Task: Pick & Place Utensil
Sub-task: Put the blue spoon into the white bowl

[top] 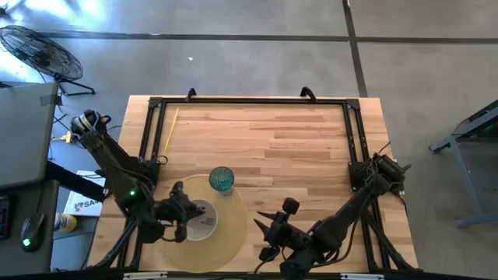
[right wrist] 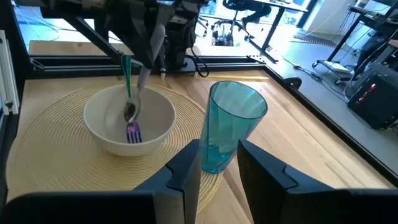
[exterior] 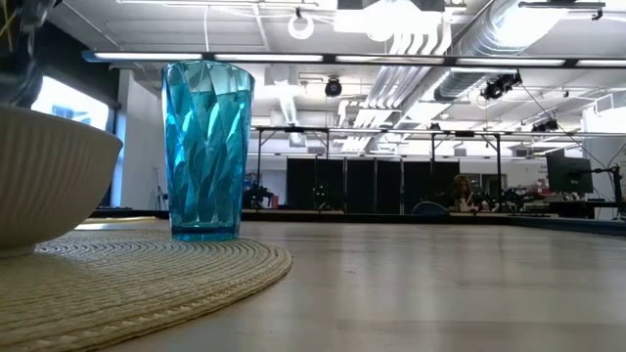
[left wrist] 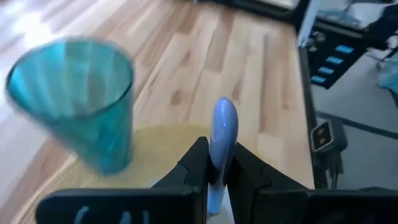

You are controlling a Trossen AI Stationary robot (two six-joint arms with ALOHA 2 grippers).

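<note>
A white bowl (right wrist: 129, 121) stands on a round woven placemat (top: 222, 245), and a teal faceted cup (right wrist: 233, 124) stands on the mat's far edge (top: 222, 179). In the bowl are a green-handled spoon (right wrist: 127, 84) and purple fork tines (right wrist: 132, 132). My left gripper (top: 185, 214) hovers over the bowl, shut on a lavender-blue utensil handle (left wrist: 222, 124). My right gripper (top: 268, 229) is partly open, high over the table right of the mat. Its fingers (right wrist: 186, 171) point at the cup from a distance. The low view shows the cup (exterior: 207, 152), the bowl (exterior: 49, 176) and the mat. My left gripper pinches the lavender-blue handle (left wrist: 221, 146) between its two fingers, and the rounded free end (left wrist: 224, 112) sticks out past them. The fingers come from above the bowl. The handle (right wrist: 148, 62) slants down toward the bowl's inside; whether its lower end touches the bowl I cannot tell.
A thin yellow stick (top: 171, 128) lies along the table's left far side. A black metal frame (top: 249, 101) borders the tabletop. Bare wood (top: 296, 155) spreads over the far and right parts of the table. A fan (top: 39, 50) stands on the floor beyond.
</note>
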